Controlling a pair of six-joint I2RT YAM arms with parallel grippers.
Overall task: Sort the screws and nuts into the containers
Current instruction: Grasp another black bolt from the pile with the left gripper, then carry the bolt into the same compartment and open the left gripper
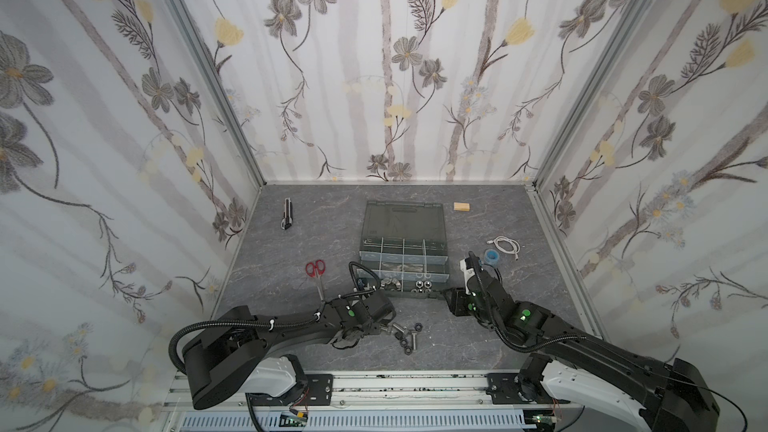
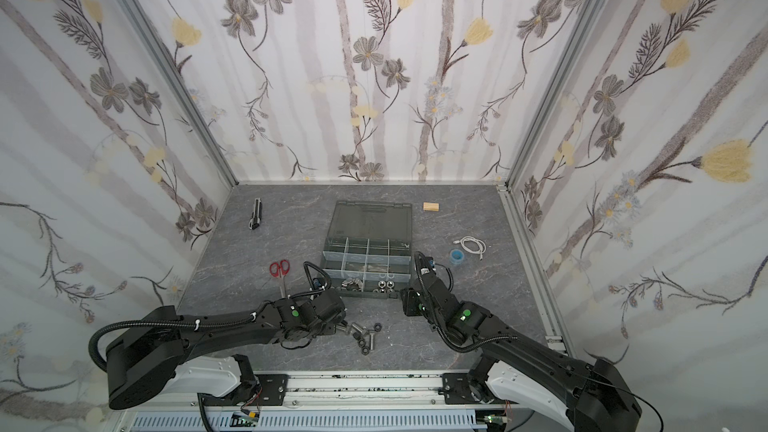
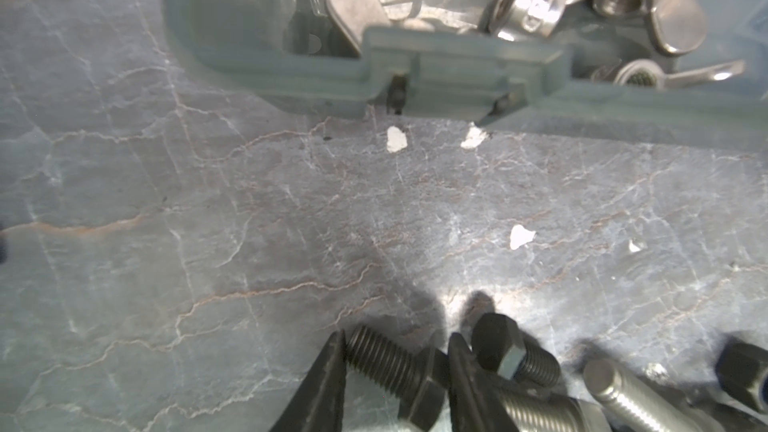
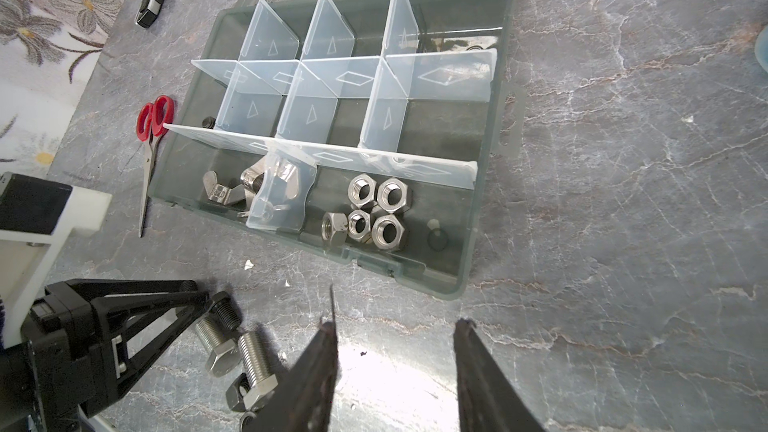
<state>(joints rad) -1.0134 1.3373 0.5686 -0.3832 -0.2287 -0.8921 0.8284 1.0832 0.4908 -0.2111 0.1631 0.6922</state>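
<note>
1. One grey marbled bench [image 1: 291, 284] carries a dark grey plastic organizer case [image 4: 478, 209] with its lid open.
2. Of the two arms, the right pincer [image 4: 397, 324] gapes empty near the case. The left pincer [image 3: 397, 351] straddles a black threaded screw [image 3: 382, 361] lying on the bench; whether it pinches yet cannot be told.
3. That screw looks rigid, dense and prone to rolling, so gripping across the shank beside the hex head seems safest.
4. Several silver hex nuts [image 4: 376, 211] and shiny wing nuts [image 4: 226, 193] sit in neighbouring front compartments.

Floral-papered walls [image 1: 395, 76] enclose grey marbled tabletop [image 1: 316, 251]
</note>
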